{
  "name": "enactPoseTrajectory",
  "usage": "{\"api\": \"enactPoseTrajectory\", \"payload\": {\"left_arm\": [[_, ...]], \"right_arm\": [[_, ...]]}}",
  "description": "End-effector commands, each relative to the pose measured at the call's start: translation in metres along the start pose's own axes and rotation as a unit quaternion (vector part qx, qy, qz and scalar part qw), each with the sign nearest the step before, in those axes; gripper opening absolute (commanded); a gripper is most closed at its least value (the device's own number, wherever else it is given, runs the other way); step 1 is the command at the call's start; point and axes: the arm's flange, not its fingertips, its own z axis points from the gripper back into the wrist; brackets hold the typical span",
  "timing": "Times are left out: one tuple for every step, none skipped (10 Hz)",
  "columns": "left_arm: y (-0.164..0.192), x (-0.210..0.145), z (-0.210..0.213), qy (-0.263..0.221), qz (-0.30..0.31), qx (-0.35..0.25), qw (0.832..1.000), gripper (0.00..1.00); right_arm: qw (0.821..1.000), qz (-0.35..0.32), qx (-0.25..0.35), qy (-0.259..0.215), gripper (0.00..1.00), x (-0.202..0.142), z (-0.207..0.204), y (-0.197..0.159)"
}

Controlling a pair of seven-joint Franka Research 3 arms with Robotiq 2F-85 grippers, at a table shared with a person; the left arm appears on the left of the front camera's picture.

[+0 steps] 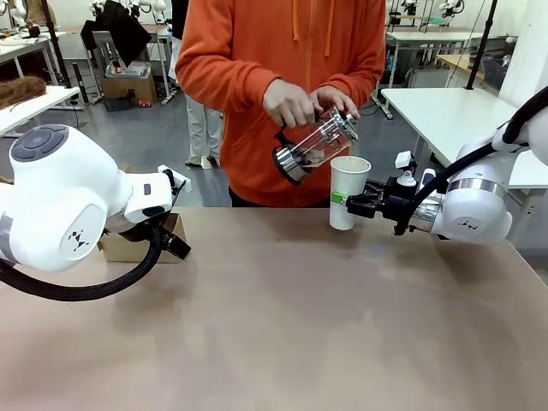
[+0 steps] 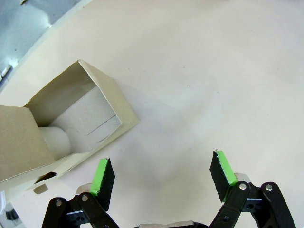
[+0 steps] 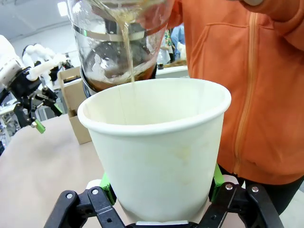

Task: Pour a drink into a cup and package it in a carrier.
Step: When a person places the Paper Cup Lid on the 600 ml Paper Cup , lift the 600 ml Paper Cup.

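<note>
While idle at the far left, hangs as the left gripper (image 2: 162,166) with pads (image 2: 100,173) spread wide and nothing between them, above bare table (image 2: 213,71) and just beside the carrier (image 2: 116,102); probably parked there to be near the cardboard once packaging comes due. Shows, in that brown tray, an open compartment turned up toward the wrist, empty save for a pale rounded shape too unclear to name. Toward the middle, meets the person's hands (image 1: 291,103), one on the black handle, one at the lid end of the press pot (image 1: 315,147), tilting it over the cup (image 1: 349,184) to send the drink (image 3: 126,52) down in a thin brown stream inside the rim. Looks late in the pour, judging by the little dark liquid left low in the glass. Appears to rest upright on the table near the far edge, right of centre, lidless as needed to take the stream. Pinched low on both sides by the right gripper (image 1: 342,202), green pads pressed to the white paper, most likely to stop tipping or sliding while filling. Reaches in sideways from the right, leaving the mouth free for the pot. Not yet done, by this reckoning: lidding, then carrying leftward to the carrier, well apart from the cup at present.
</note>
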Motion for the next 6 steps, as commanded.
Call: {"api": "enactPoseTrajectory", "payload": {"left_arm": [[0.0003, -0.0002, 0.0004, -0.001, 0.001, -0.001, 1.000, 1.00], [0.0003, -0.0002, 0.0004, -0.001, 0.001, -0.001, 1.000, 1.00], [0.0003, -0.0002, 0.0004, -0.001, 0.001, -0.001, 1.000, 1.00], [0.0003, -0.0002, 0.0004, -0.001, 0.001, -0.001, 1.000, 1.00], [0.0003, -0.0002, 0.0004, -0.001, 0.001, -0.001, 1.000, 1.00], [0.0003, -0.0002, 0.0004, -0.001, 0.001, -0.001, 1.000, 1.00]], "right_arm": [[1.000, 0.005, -0.002, 0.000, 0.85, 0.0017, -0.0014, 0.0008], [1.000, 0.005, -0.002, 0.000, 0.85, 0.0017, -0.0014, 0.0008], [1.000, 0.005, -0.002, 0.000, 0.85, 0.0017, -0.0014, 0.0008], [1.000, 0.005, -0.002, 0.000, 0.85, 0.0017, -0.0014, 0.0008], [1.000, 0.005, -0.002, 0.000, 0.85, 0.0017, -0.0014, 0.0008], [1.000, 0.005, -0.002, 0.000, 0.85, 0.0017, -0.0014, 0.0008]]}}
